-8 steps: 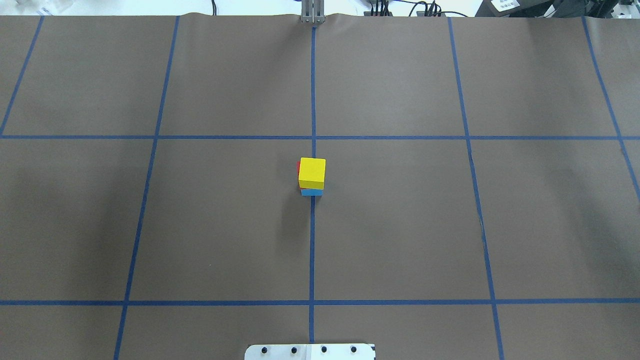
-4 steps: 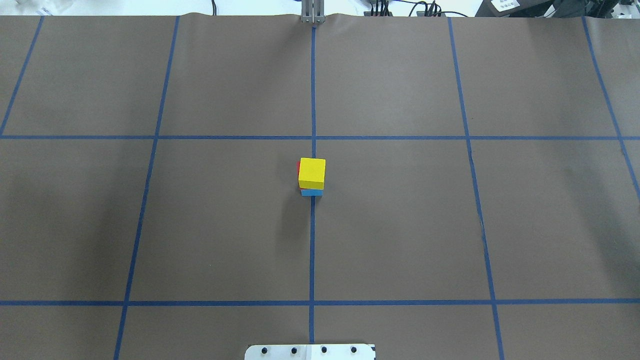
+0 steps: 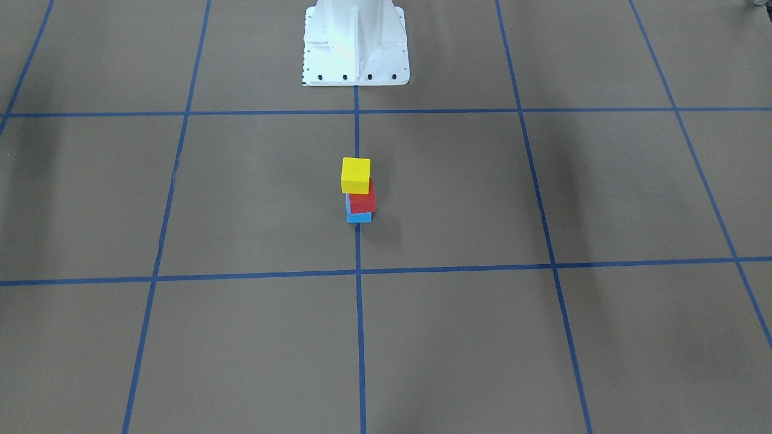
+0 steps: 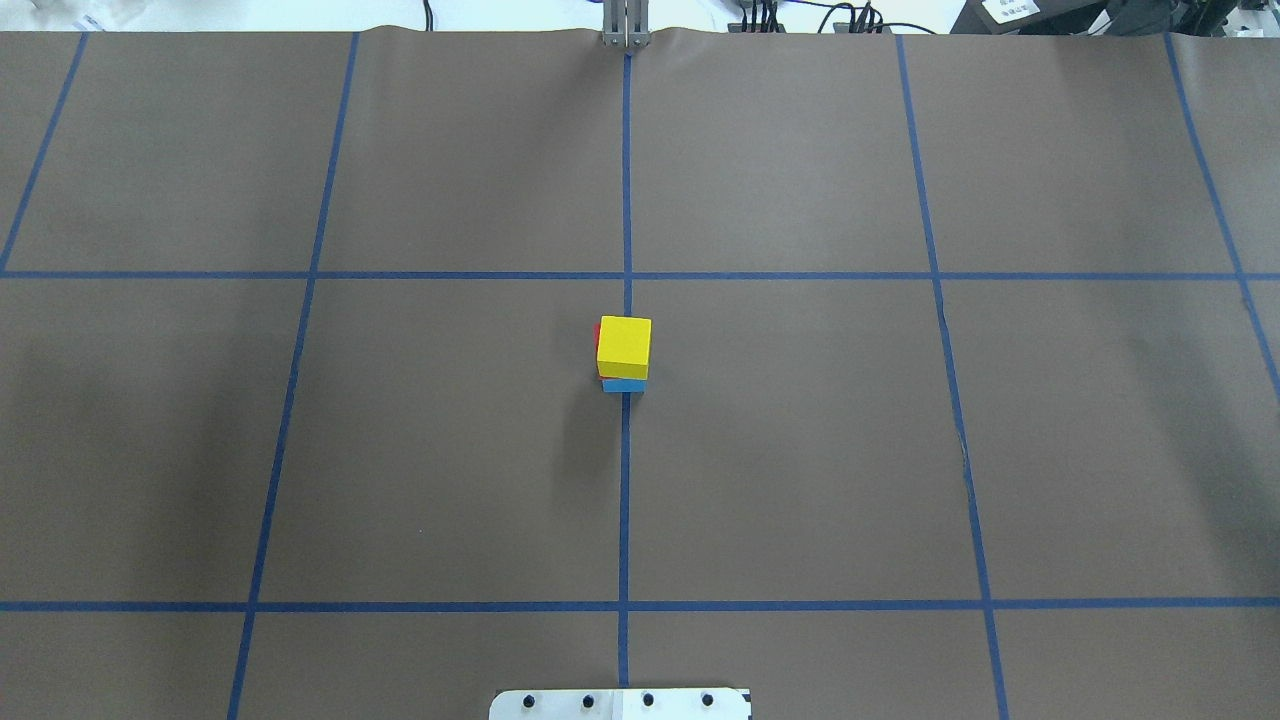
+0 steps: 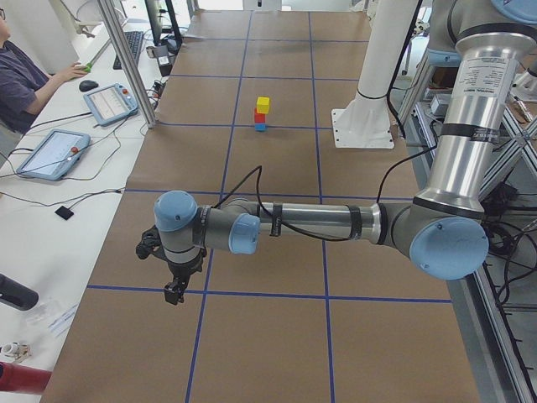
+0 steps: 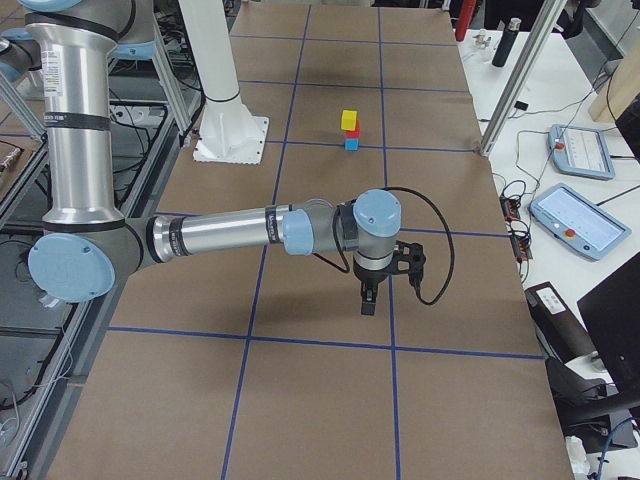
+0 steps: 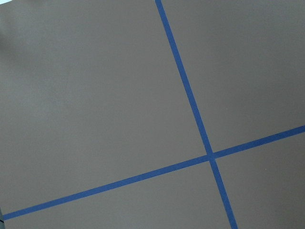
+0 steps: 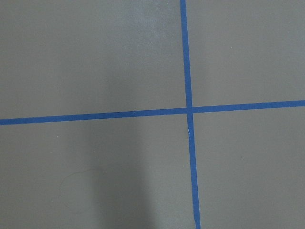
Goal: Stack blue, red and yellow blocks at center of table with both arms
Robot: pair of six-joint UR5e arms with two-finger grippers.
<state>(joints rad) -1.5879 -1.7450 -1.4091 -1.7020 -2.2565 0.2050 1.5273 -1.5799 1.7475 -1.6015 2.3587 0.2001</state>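
A stack stands at the table's center on the middle blue line. The blue block (image 3: 359,217) is at the bottom, the red block (image 3: 362,198) on it, the yellow block (image 3: 356,175) on top, slightly offset. From overhead the yellow block (image 4: 624,343) hides most of the red block (image 4: 598,335) and the blue block (image 4: 624,385). The stack also shows in the left side view (image 5: 262,113) and the right side view (image 6: 349,130). My left gripper (image 5: 174,291) and right gripper (image 6: 367,301) hang far from the stack, seen only in side views; I cannot tell if they are open.
Brown paper with a blue tape grid covers the table (image 4: 800,450). A white post (image 3: 356,42) stands behind the stack. An operator (image 5: 21,75) sits at a side desk with tablets (image 5: 52,151). Both wrist views show only paper and tape lines.
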